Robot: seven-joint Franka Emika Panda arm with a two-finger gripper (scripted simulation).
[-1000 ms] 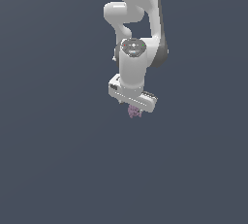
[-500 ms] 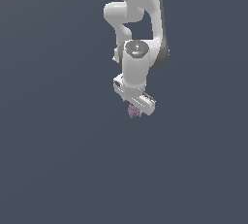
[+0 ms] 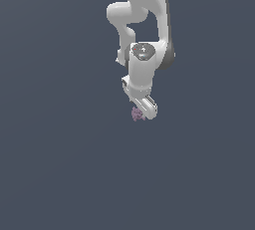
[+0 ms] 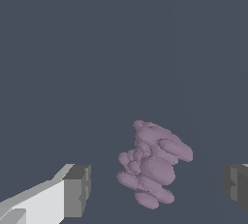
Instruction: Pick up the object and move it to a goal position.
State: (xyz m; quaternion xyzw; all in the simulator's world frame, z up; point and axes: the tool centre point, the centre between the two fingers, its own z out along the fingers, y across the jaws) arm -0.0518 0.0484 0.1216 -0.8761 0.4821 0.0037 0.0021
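Grey pads [image 4: 77, 190] of the gripper [image 4: 155, 189] spread wide apart, each well clear of the object. Mauve-pink lumpy object [image 4: 152, 164] between them, touching neither. Beyond, only flat slate-grey ground [image 4: 97, 48]. Seen from outside: white arm [image 3: 144, 20] reaching down, gripper [image 3: 142, 112] low, object [image 3: 137, 114] just beneath it on the ground [image 3: 60, 164].
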